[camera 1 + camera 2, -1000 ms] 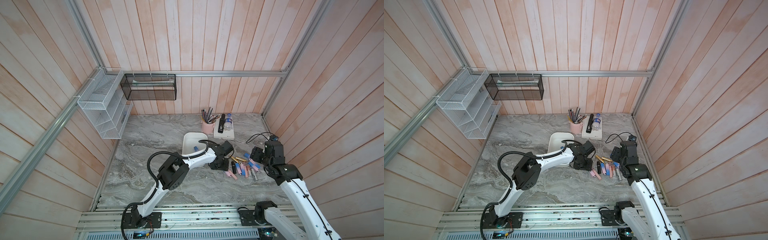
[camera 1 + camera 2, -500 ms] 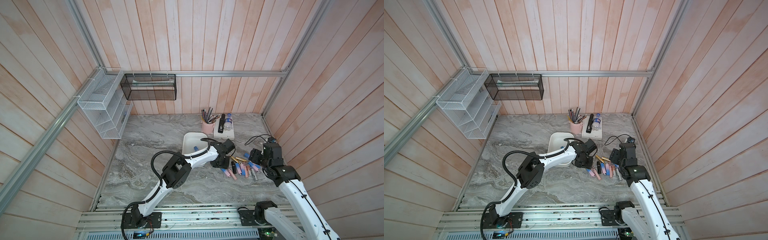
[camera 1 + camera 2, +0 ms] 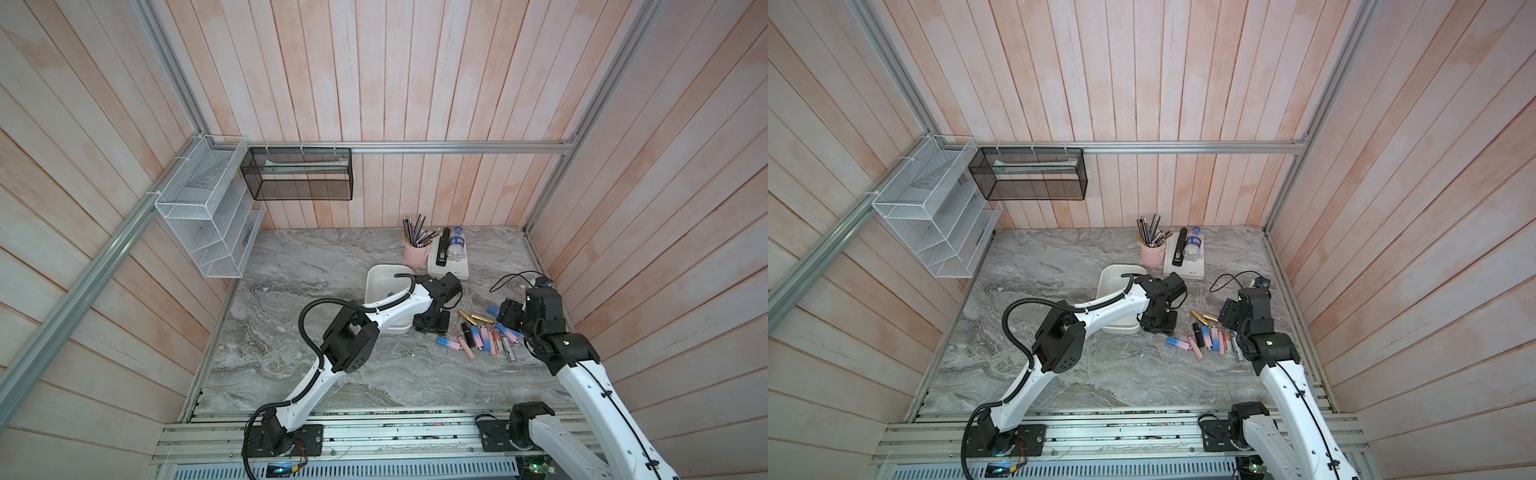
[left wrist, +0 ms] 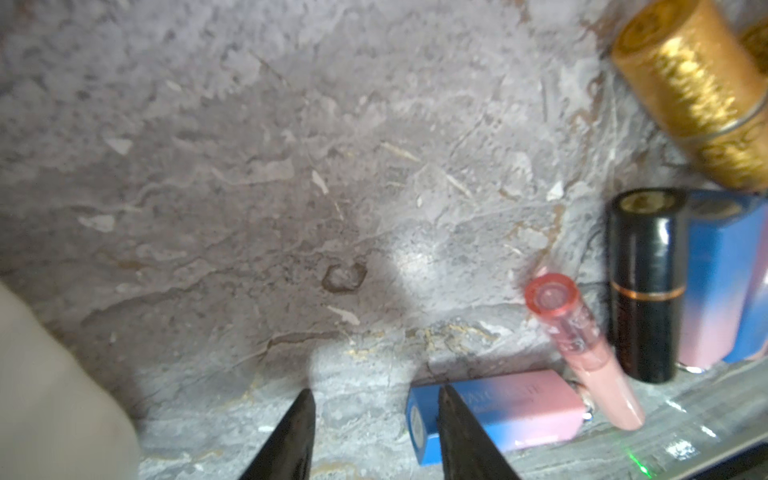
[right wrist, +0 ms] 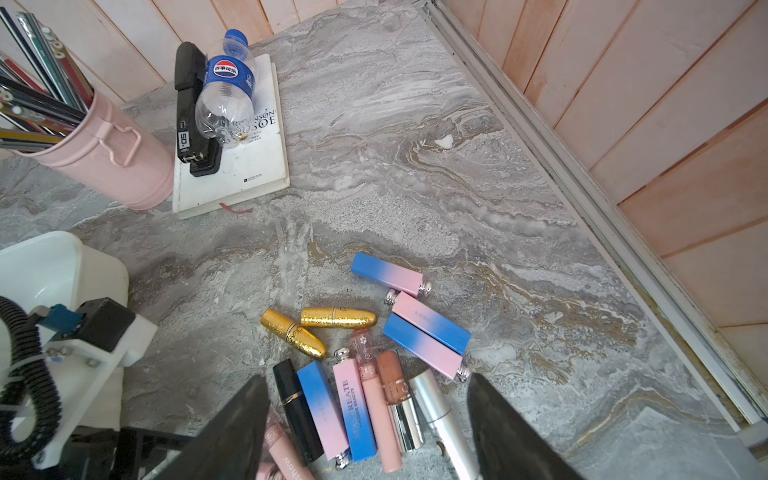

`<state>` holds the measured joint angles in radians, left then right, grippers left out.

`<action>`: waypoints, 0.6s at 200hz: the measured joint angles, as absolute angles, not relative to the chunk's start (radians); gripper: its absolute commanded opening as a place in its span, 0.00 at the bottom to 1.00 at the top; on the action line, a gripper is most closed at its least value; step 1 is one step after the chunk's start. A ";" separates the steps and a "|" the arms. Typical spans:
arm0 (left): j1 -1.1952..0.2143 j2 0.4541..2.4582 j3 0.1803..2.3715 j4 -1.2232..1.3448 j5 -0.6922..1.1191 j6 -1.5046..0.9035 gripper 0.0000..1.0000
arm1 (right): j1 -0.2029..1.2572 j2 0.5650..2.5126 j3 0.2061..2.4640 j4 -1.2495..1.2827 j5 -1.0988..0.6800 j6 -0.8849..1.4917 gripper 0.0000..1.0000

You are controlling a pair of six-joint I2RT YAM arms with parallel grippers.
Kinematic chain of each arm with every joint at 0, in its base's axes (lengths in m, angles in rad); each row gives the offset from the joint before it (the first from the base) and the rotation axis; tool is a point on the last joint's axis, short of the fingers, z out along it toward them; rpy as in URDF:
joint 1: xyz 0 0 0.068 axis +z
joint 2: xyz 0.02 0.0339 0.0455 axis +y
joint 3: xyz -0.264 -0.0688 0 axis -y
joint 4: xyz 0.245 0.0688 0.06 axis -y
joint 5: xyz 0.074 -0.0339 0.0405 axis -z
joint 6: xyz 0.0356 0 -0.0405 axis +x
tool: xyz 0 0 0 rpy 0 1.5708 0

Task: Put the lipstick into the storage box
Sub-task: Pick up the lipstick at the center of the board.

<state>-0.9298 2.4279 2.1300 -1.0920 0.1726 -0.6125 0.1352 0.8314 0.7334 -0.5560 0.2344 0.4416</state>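
Observation:
Several lipsticks (image 3: 482, 337) lie in a loose pile on the marble table, right of the white storage box (image 3: 384, 277). My left gripper (image 3: 432, 325) sits low by the box's near right corner. In the left wrist view it (image 4: 376, 392) is open and holds nothing. A blue-pink lipstick (image 4: 498, 409) lies just outside one fingertip, with a pink gloss tube (image 4: 582, 349), a black lipstick (image 4: 642, 282) and a gold one (image 4: 698, 91) beyond. My right gripper (image 5: 368, 378) hangs open above the pile (image 5: 365, 374), gripping nothing. The box's inside is largely hidden by my left arm.
A pink pen cup (image 3: 415, 253) and a white book (image 3: 451, 266) carrying a black stapler and a water bottle stand behind the box. A black cable (image 3: 513, 279) loops at the right. White (image 3: 199, 224) and black (image 3: 297, 178) mesh baskets hang on the walls.
My left arm has reached slightly further and its jaws have narrowed a little. My right gripper has come down a bit toward the lipstick pile. The blue-pink lipstick by my left gripper has turned and shifted a little left.

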 measured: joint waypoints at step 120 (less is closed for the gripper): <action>-1.002 2.187 1.833 -0.832 0.125 -0.383 0.66 | 0.134 0.886 0.743 -0.545 0.218 0.400 0.77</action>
<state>-1.0019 2.1872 1.8332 -0.8318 0.1246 -0.3828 0.1341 0.8856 0.7429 -0.5453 0.2180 0.4004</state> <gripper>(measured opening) 0.653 0.769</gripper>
